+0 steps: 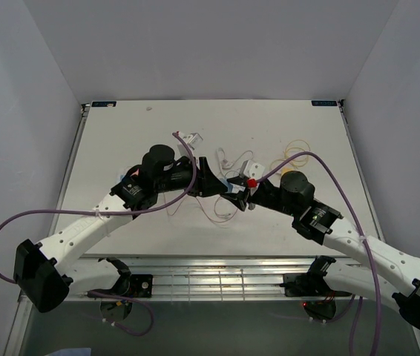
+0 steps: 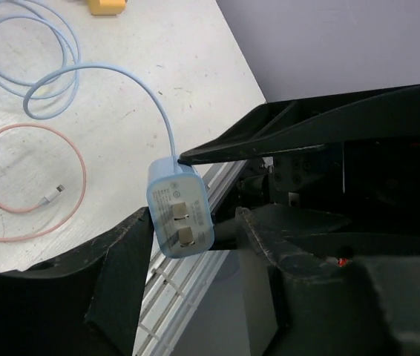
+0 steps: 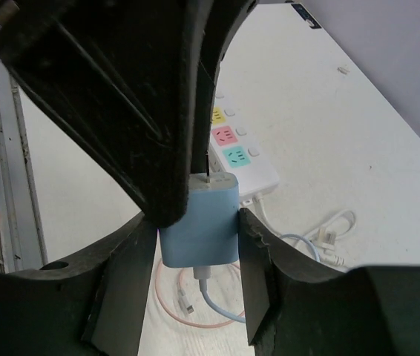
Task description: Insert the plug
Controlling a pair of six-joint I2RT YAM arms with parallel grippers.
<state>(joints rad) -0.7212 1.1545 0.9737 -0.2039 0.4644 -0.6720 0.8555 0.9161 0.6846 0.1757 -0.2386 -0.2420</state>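
The plug [image 3: 199, 222] is a light-blue charger with a blue cable. My right gripper [image 3: 197, 216] is shut on its body, held above the table, prongs pointing away towards the white power strip [image 3: 243, 159], which has yellow, pink and green sockets. In the left wrist view the plug [image 2: 180, 211] shows its two prongs. My left gripper [image 2: 191, 216] is open around it: one finger lies against the plug's side, with a gap at the other. In the top view both grippers meet mid-table, left [image 1: 221, 184] and right [image 1: 241, 194], with the plug [image 1: 231, 181] between and the strip [image 1: 245, 166] mostly hidden under the left arm.
A pink cable [image 2: 32, 185] with a loose connector and the coiled blue cable [image 2: 47, 81] lie on the table under the grippers. A yellow cable [image 1: 295, 154] lies at the back right and a small white part [image 1: 190, 138] at the back. The table's near edge [image 2: 195, 274] is close below.
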